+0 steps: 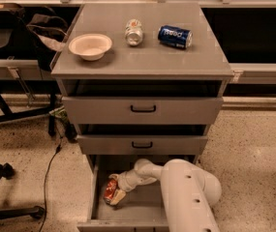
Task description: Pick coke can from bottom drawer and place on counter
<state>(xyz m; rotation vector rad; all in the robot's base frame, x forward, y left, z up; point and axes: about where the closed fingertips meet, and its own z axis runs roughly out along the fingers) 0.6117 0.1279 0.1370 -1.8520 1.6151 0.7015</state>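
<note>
From where I stand, the job is only at its first step. The coke can [110,189] lies low in the frame, left of centre, inside the open bottom drawer [147,210] near its left wall. The gripper [114,195] is right on it, and the jaws look closed around the can, one pale pad showing beneath it. I judge the can to be gripped but not yet lifted, since it sits down at the drawer floor. The white arm [188,197] bends in from the lower right. What is left is the whole carry: raising the can clear of the drawer, past the two upper drawers with black handles, and setting it on the bench [142,64] in the upper half of the frame. Up there, left to right, stand a pale bowl [90,46], a silver-white can [133,32] and a blue can [175,36] on its side. Bare bench shows in front of them. As for writing, the coke can shows white marks on red, too small to read. The silver-white can gives nothing legible. The blue can carries white lettering that reads as Pepsi.
</note>
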